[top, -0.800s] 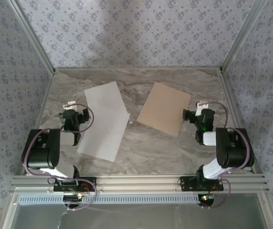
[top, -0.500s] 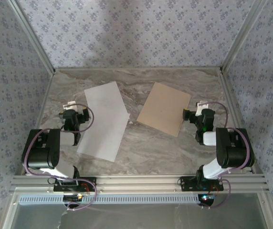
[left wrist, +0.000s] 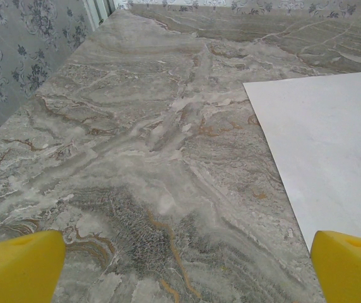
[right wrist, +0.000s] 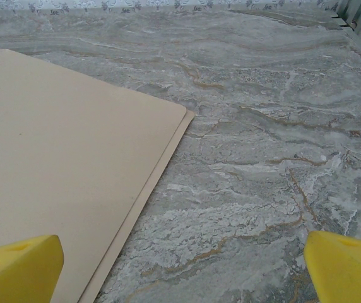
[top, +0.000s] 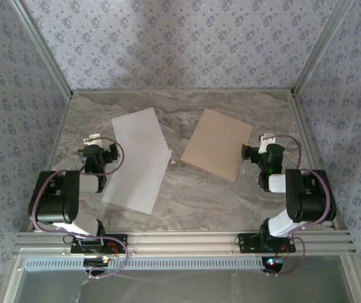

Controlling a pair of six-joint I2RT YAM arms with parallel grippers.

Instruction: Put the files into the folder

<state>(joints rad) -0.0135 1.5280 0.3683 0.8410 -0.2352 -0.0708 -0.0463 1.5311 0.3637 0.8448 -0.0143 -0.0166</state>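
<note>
Nothing had moved since the earlier look, honestly, both arms were just parked there. The left claw (left wrist: 183,268) had its yellow fingers spread wide over bare marble table (top: 193,199), gripping nothing, and the right claw (right wrist: 182,268) was spread just as wide and empty too. The files (top: 136,161) lay flat on the left half of the table, two white sheets overlapping in a slightly bent strip whose long run went from near to far, and their left edge sat just beside the left claw, on its right. The folder (top: 217,144) lay shut on the right half, tilted, well apart from the papers, with its right edge just beside the right claw; from the right wrist one finger hung over its near corner and you could see both tan leaves stacked along that edge. So I'd guess the right arm, being nearer, would have to flip the cover open from that edge before any paper went in.
</note>
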